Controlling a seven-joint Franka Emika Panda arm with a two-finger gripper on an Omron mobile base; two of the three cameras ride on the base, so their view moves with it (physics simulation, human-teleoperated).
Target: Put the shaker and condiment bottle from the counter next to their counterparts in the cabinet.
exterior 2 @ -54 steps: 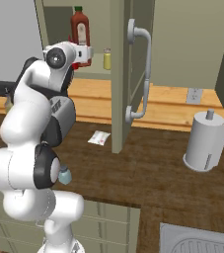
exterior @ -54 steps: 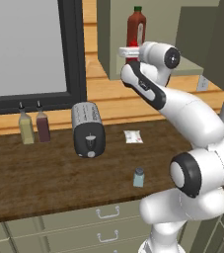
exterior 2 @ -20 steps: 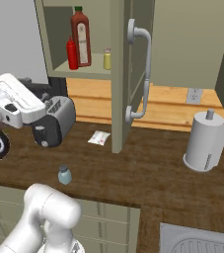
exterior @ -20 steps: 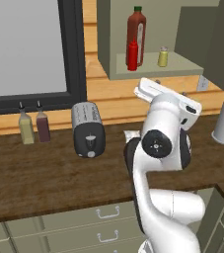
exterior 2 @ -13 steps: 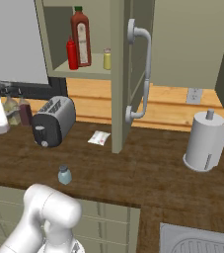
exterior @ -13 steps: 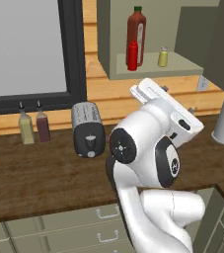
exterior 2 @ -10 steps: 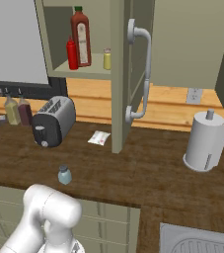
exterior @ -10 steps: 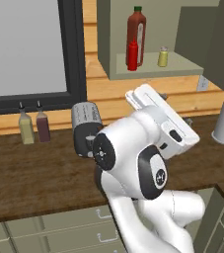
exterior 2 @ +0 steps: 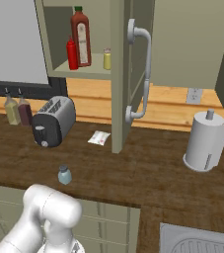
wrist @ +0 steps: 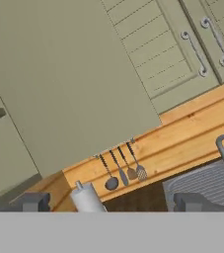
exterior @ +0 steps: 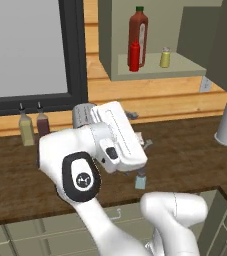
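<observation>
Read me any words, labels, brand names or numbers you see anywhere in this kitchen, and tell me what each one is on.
No text here is readable.
tall dark-red sauce bottle: has a pale label, too blurred to read.
small packet on the counter: dark marks, too small to read.
toaster: no lettering legible.
round emblem on the arm's dark joint cap: a symbol, no words.

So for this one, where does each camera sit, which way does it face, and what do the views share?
Left base view: behind the arm's left, facing the counter and open cabinet; the white arm fills the foreground.
Right base view: behind its right, same counter; an arm link shows low left.
Hand view: on the hand, facing cabinet doors and paper towel roll; open gripper.
Shared: shaker, condiment bottle.
</observation>
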